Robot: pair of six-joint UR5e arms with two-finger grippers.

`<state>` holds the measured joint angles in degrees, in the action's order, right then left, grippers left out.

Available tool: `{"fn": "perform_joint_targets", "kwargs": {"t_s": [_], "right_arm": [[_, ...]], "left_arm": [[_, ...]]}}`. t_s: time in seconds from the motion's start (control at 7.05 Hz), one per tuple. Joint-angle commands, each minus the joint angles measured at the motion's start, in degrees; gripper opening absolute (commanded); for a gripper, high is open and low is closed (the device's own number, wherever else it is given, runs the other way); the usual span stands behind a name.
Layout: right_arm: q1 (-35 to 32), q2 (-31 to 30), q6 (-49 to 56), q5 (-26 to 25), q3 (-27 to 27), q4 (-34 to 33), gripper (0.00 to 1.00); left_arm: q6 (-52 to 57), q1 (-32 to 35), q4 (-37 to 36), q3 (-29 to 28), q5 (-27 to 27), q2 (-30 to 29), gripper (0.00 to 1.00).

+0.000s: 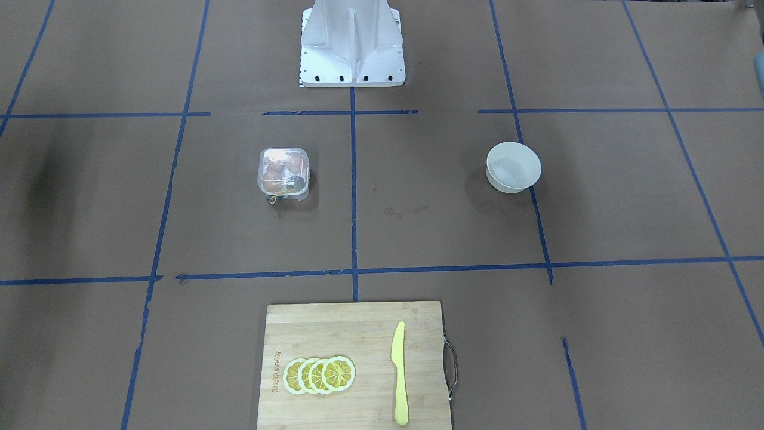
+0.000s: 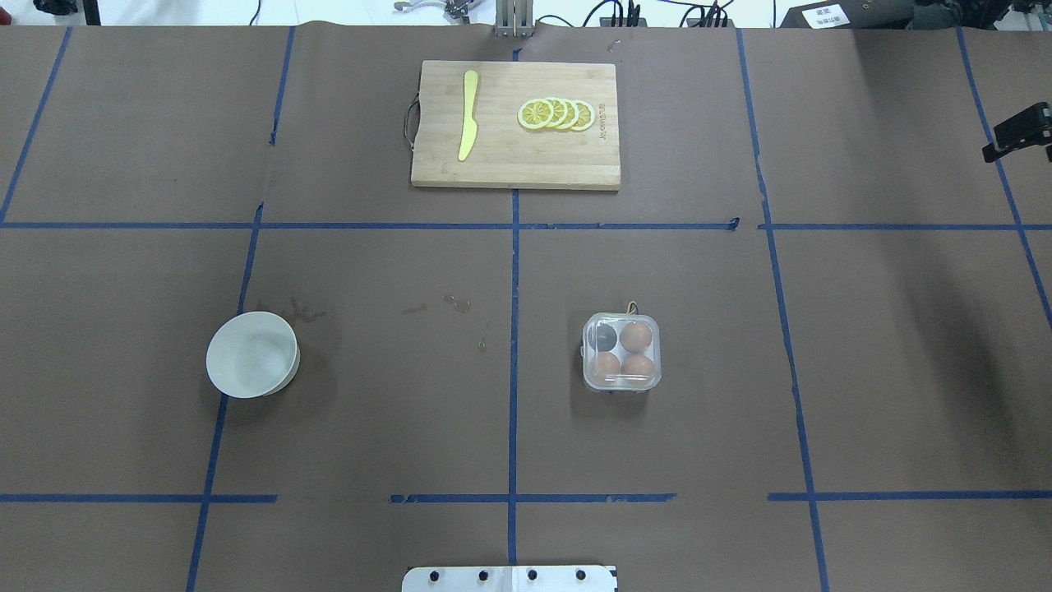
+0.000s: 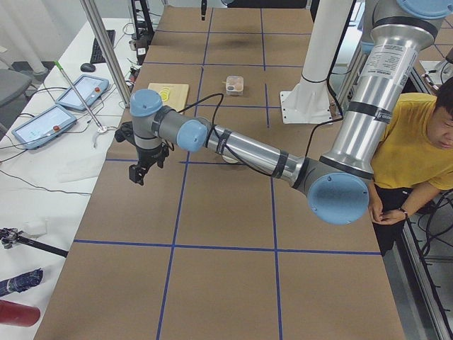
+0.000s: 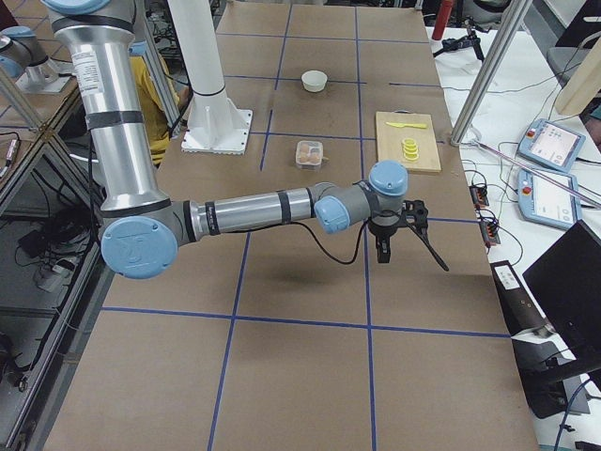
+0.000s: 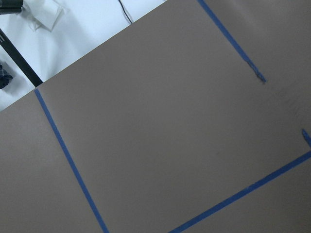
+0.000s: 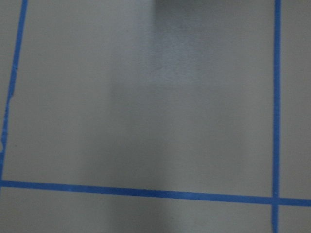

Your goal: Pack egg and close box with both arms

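From the front-facing camera, the box (image 1: 283,173) stands on the brown worktop (image 1: 418,239) left of the centre tape line, with its clear lid down over the cells. A white bowl (image 1: 513,167) sits well apart on the right. At the near edge lies a wooden cutting board (image 1: 355,364) with lemon slices (image 1: 319,375) and a yellow knife (image 1: 400,373). Only a sliver of an arm shows here, at the right edge.

From overhead, the box (image 2: 621,352) is just right of the centre line. One egg (image 2: 635,335) fills its far right cell, two like it fill the near cells, and something dark is in the far left cell. The bowl (image 2: 252,355) is far to the left and the board (image 2: 515,125) at the far side.

From the left end, the near arm reaches out over the worktop with the left end effector (image 3: 141,172) pointing down, well apart from the box (image 3: 234,85). It stands open, though I cannot tell how wide.

From the right end, the right end effector (image 4: 383,249) hangs likewise, short of the box (image 4: 309,153). It is open too.

Both wrist cameras show brown paper and blue tape lines, the left one also some of the white surface beyond.
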<state>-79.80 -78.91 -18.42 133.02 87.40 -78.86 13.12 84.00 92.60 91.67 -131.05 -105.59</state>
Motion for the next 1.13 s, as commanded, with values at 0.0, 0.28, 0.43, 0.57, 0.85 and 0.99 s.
{"fn": "perform_joint_targets", "kwargs": {"t_s": [0.0, 0.28, 0.43, 0.57, 0.85, 0.99], "right_arm": [[-5.6, 4.6, 11.1, 0.8, -1.2, -14.8, 1.00], [-6.2, 4.8, 13.3, 0.8, -1.0, -16.0, 1.00], [-6.2, 4.1, 14.7, 0.8, -1.9, -16.1, 1.00], [-6.2, 3.2, 15.1, 0.8, -1.7, -16.2, 1.00], [-5.4, 0.1, 15.6, -0.3, -1.6, -15.4, 1.00], [-5.3, 0.0, 15.9, -0.2, -1.4, -15.4, 1.00]], "left_arm": [[7.2, 1.9, -0.6, -1.0, -1.3, 6.6, 1.00], [-2.3, 5.2, -0.8, -1.7, -1.1, 9.3, 1.00], [-3.4, 5.4, -0.7, 0.2, -0.5, 10.7, 1.00], [-3.5, 5.2, -0.2, 1.0, -0.9, 12.7, 1.00], [-3.7, 5.1, -0.5, 0.8, -0.8, 12.3, 1.00], [-5.1, 5.0, -0.2, 0.4, -0.9, 12.3, 1.00]]}}
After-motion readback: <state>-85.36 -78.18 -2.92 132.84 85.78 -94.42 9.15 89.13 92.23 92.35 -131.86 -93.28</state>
